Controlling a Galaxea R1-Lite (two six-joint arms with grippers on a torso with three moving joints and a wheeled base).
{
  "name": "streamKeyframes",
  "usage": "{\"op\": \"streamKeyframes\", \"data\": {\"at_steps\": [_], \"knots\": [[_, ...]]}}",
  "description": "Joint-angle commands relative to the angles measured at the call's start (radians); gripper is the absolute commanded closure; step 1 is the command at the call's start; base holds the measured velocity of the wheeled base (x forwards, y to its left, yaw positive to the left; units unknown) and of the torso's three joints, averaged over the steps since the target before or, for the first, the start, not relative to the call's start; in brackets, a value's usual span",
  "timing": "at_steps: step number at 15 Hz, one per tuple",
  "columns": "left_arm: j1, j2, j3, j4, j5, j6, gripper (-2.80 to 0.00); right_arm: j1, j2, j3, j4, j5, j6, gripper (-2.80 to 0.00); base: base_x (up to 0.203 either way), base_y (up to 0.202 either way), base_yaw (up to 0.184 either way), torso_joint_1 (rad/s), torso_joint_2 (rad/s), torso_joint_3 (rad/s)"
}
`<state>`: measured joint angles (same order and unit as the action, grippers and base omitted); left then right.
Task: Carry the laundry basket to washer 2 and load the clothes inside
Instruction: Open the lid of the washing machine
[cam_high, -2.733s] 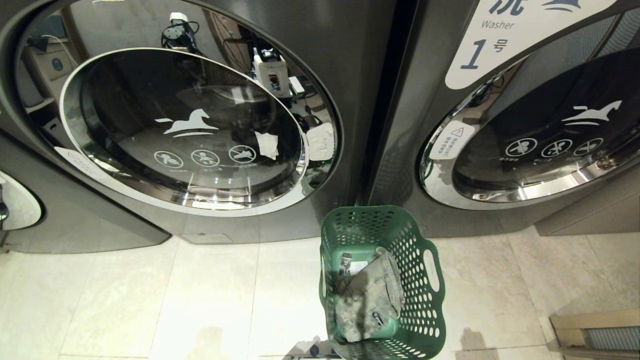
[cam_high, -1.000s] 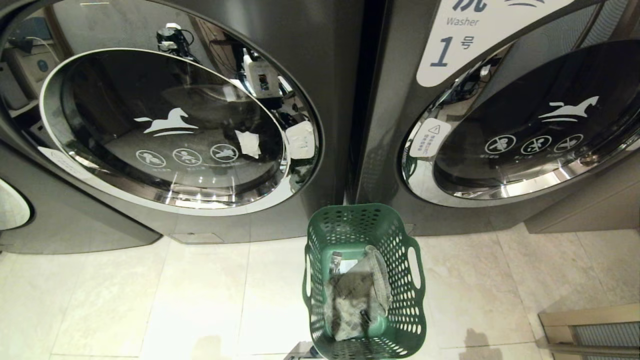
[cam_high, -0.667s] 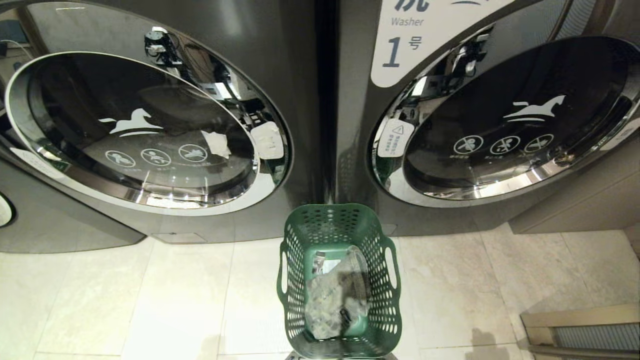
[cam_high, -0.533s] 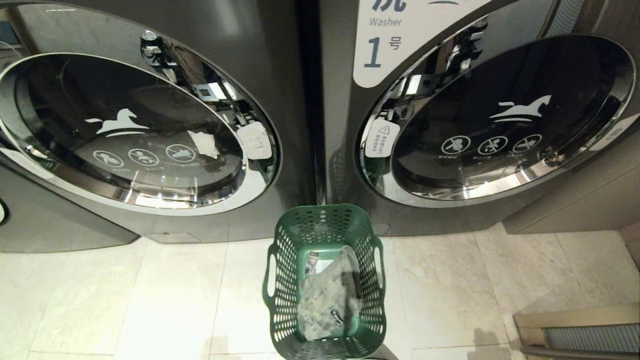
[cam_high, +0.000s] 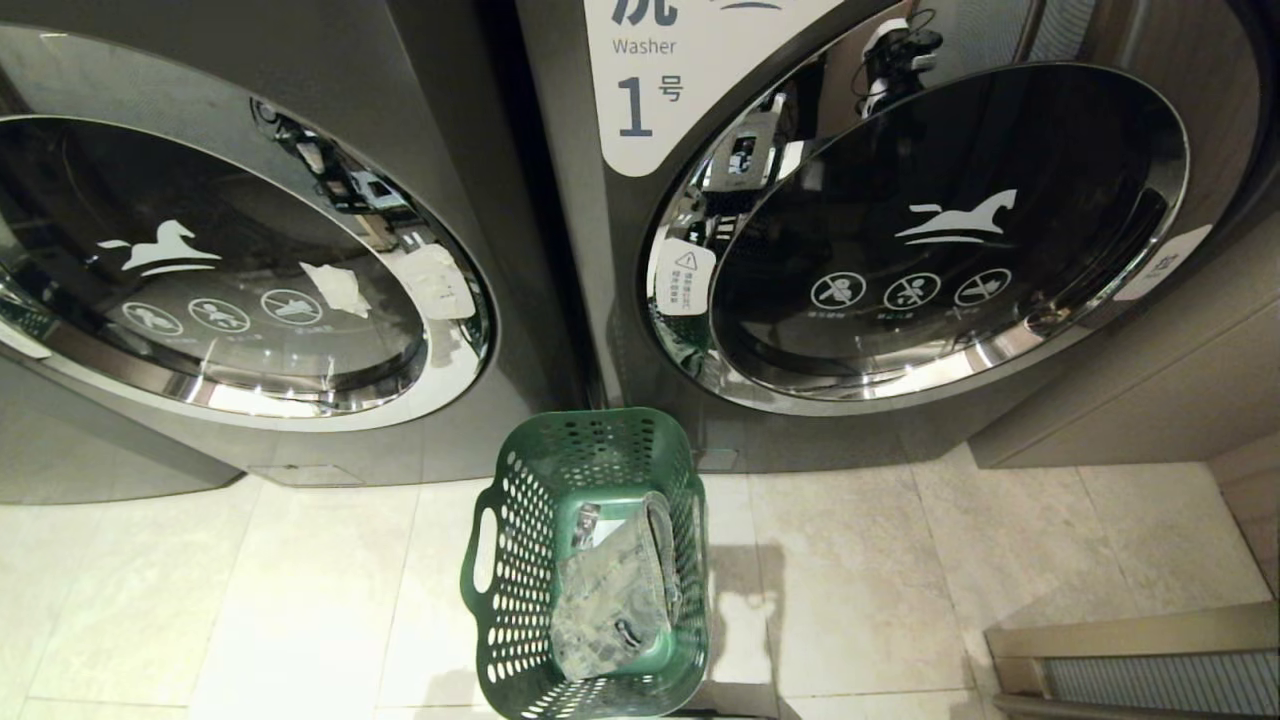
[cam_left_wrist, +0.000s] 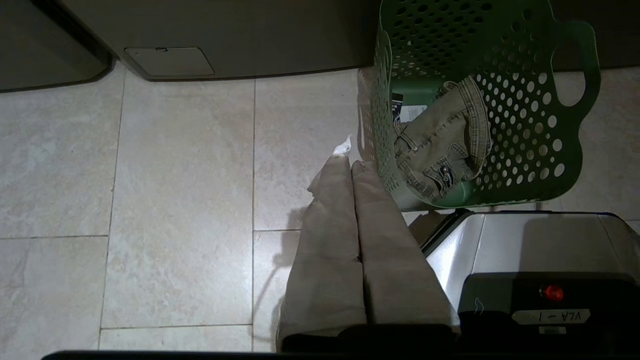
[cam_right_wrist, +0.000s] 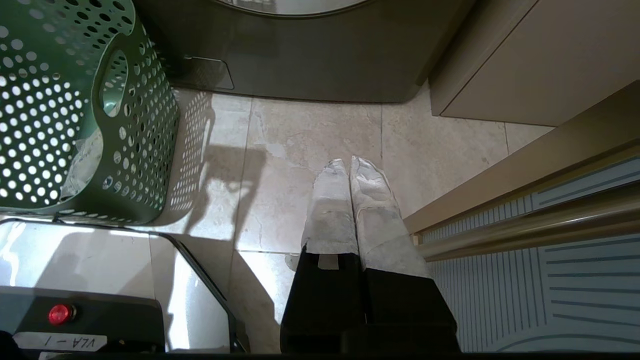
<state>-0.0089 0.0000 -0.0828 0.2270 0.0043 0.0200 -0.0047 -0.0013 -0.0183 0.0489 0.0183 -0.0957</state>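
Note:
The green perforated laundry basket (cam_high: 510, 610) stands on the tiled floor in front of the gap between two front-loading washers. Inside it lie grey-green denim clothes (cam_high: 610, 590). The right machine (cam_high: 940, 230) carries the label "Washer 1"; the left machine (cam_high: 230, 270) shows no number, so I cannot tell whether it is washer 2. Both round doors are closed. My left gripper (cam_left_wrist: 350, 162) hangs shut and empty just beside the basket (cam_left_wrist: 530, 135), clothes (cam_left_wrist: 440, 140) visible. My right gripper (cam_right_wrist: 350, 165) is shut and empty over bare tile, away from the basket (cam_right_wrist: 60, 115). Neither arm shows in the head view.
My silver base front (cam_left_wrist: 525, 240) sits right on the near side of the basket. A beige cabinet side (cam_high: 1150, 400) flanks washer 1 on the right. A raised sill with a ribbed grille (cam_high: 1140, 660) runs along the floor at the near right.
The whole head view has slid to the left, so the camera has swung right: washer 1 is now central and the left machine is partly cut off. The basket stays before the gap; both grippers stay shut.

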Motion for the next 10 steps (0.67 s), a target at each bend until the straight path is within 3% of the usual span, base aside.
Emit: {"op": "streamKeyframes", "data": {"at_steps": [1, 6, 10], "knots": [[0.001, -0.003, 0.0, 0.0, 0.0, 0.0, 0.0, 0.0, 0.0, 0.0, 0.0, 0.0, 0.0, 0.0, 0.0, 0.0, 0.0, 0.0, 0.0, 0.0], [0.001, -0.003, -0.001, 0.002, -0.005, 0.006, 0.0, 0.0, 0.0, 0.001, 0.0, 0.002, -0.002, 0.0, 0.0, 0.0, 0.0, 0.0, 0.0, 0.0], [0.001, -0.003, -0.012, -0.033, -0.053, 0.031, 0.0, 0.0, 0.0, 0.0, 0.002, 0.002, -0.001, 0.0, 0.0, 0.0, 0.0, 0.0, 0.0, 0.0]]}}
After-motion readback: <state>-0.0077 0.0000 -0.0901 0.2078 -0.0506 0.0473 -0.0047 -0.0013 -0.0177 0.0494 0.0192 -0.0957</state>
